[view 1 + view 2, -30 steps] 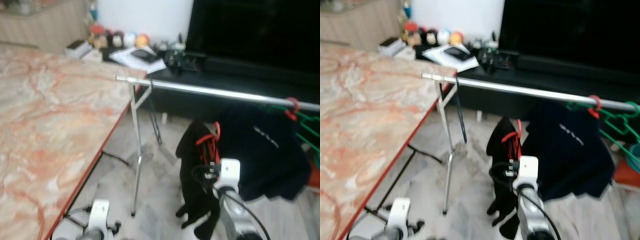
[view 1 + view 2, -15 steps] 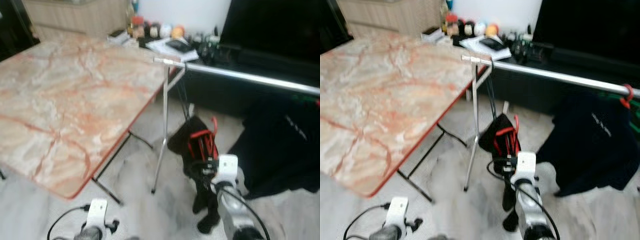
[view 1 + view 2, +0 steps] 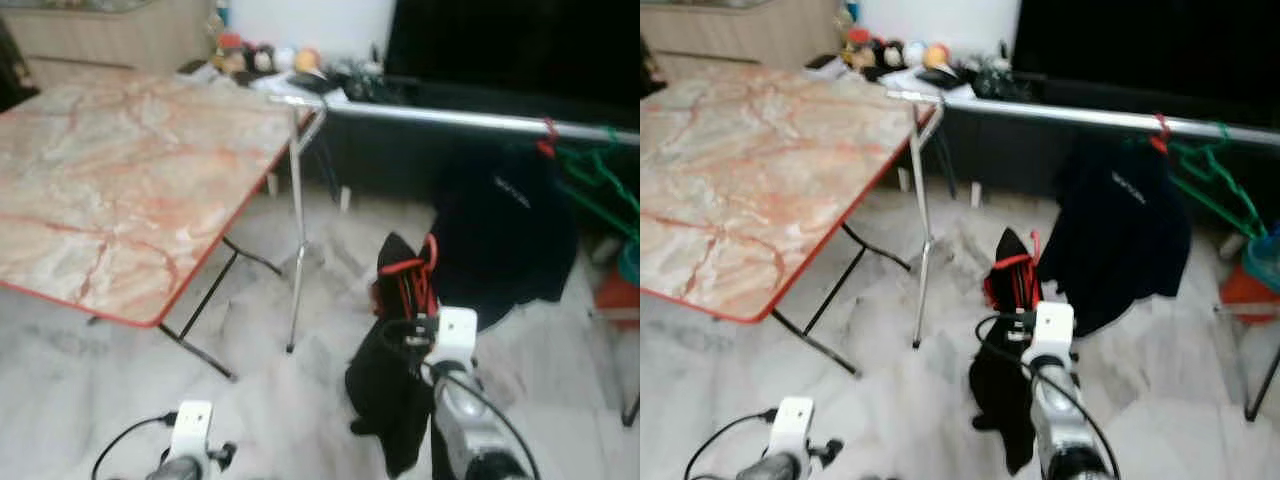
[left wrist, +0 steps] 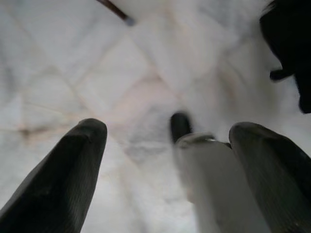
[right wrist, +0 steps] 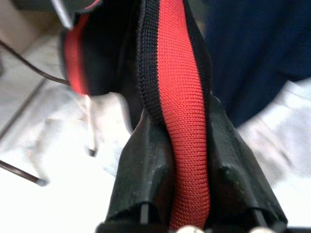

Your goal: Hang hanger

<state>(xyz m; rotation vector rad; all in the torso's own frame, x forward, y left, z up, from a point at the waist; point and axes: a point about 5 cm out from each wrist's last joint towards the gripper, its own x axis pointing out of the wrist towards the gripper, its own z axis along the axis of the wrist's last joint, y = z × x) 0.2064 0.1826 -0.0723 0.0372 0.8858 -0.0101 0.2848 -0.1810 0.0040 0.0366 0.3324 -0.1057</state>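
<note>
Pale marble floor spreads under a metal clothes rail (image 3: 470,120) running left to right, up and far from the right gripper (image 5: 187,141), whose fingers clamp the red-trimmed black garment (image 3: 395,300) on its hanger (left gripper (image 4: 165,170) idle, fingers apart).

A home living room: marble-patterned folding table (image 3: 110,190), clothes rail (image 3: 470,120), tiled floor (image 3: 120,390).

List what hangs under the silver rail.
Under the silver rail hang a dark garment on a red hook and green hangers. The hanger inside the garment is covered by cloth. The right gripper holds a black-and-red garment lower, off the rail.
</note>
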